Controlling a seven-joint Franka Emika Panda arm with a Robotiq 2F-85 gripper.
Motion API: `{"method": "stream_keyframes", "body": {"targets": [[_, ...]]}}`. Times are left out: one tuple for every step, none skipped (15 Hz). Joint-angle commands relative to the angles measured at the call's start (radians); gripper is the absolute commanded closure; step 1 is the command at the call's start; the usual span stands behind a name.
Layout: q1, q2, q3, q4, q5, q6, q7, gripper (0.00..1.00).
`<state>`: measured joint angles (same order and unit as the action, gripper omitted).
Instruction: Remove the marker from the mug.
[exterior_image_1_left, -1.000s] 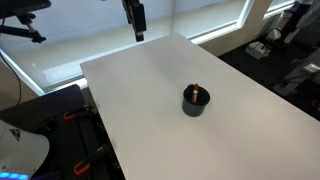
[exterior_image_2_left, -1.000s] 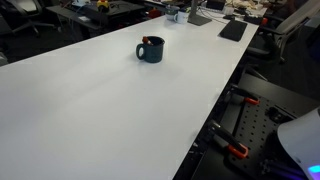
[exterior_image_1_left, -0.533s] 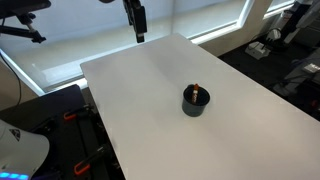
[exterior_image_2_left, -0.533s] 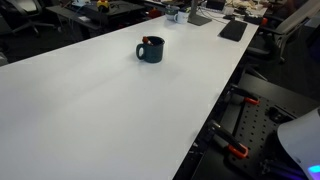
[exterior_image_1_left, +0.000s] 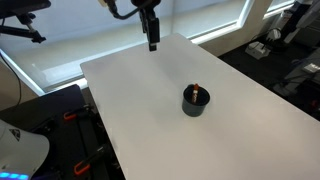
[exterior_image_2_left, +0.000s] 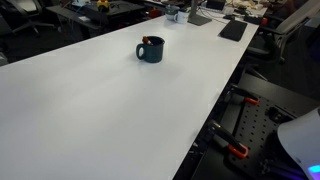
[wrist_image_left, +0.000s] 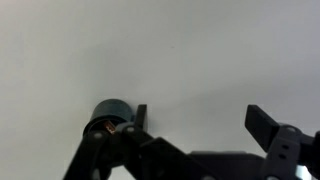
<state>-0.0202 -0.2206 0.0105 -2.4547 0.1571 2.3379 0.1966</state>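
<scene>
One marker is stood upright inside the dark mug, so that only its reddish tip is shown above the rim in both exterior views. That exposed end is judged to be the part offered for a grasp from above. The mug is set on the white table, well apart from the gripper and lower than it. The gripper is held high over the table's far edge and is not yet brought over the mug. In the wrist view the jaws are seen spread wide with nothing between them, and the mug is placed just outside one of the fingers rather than centred in the gap. A sideways shift is judged necessary before any descent.
</scene>
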Motion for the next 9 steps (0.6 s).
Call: {"method": "stream_keyframes", "body": {"targets": [[-0.032,0.154,-0.005,0.114,-0.055,0.056,0.094,0.00],[-0.015,0.072,-0.009,0.044,-0.030,0.041,0.045,0.00],[-0.021,0.107,-0.013,0.068,-0.038,0.049,0.055,0.00],[-0.024,0.135,-0.015,0.088,-0.039,0.050,0.060,0.00],[-0.026,0.152,-0.016,0.101,-0.039,0.050,0.062,0.00],[-0.025,0.160,-0.017,0.108,-0.039,0.050,0.063,0.00],[-0.025,0.161,-0.016,0.110,-0.039,0.050,0.063,0.00],[-0.025,0.161,-0.016,0.111,-0.039,0.050,0.063,0.00],[-0.025,0.161,-0.016,0.112,-0.039,0.050,0.063,0.00]]}}
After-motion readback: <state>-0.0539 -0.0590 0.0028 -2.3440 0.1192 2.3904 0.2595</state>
